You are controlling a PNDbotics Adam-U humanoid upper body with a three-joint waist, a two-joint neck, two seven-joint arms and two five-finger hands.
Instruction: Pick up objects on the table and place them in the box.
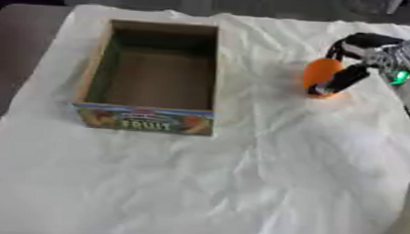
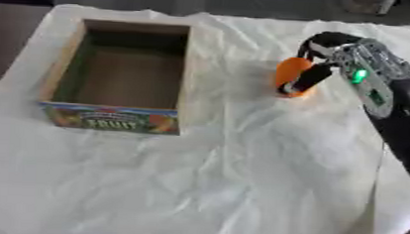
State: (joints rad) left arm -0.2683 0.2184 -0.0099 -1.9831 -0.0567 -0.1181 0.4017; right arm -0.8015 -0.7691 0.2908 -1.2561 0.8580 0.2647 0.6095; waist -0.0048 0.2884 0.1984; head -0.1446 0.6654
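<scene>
Left eye view: cardboard box (image 1: 149,77) w/ "FRUIT" printed on its near side sits upper left on the counter (image 1: 240,190), which is covered w/ a crumpled white sheet. Box looks empty inside. Right hand (image 1: 380,59) comes in from the right edge; fingers (image 1: 345,78) curled round an orange object (image 1: 319,74), rounded, exact kind unclear. Object is right of the box, apart from it, low by the sheet; can't tell if touching.

Right eye view: same scene. Green light (image 2: 359,75) glows on the hand's back. Left hand not seen in either view.
</scene>
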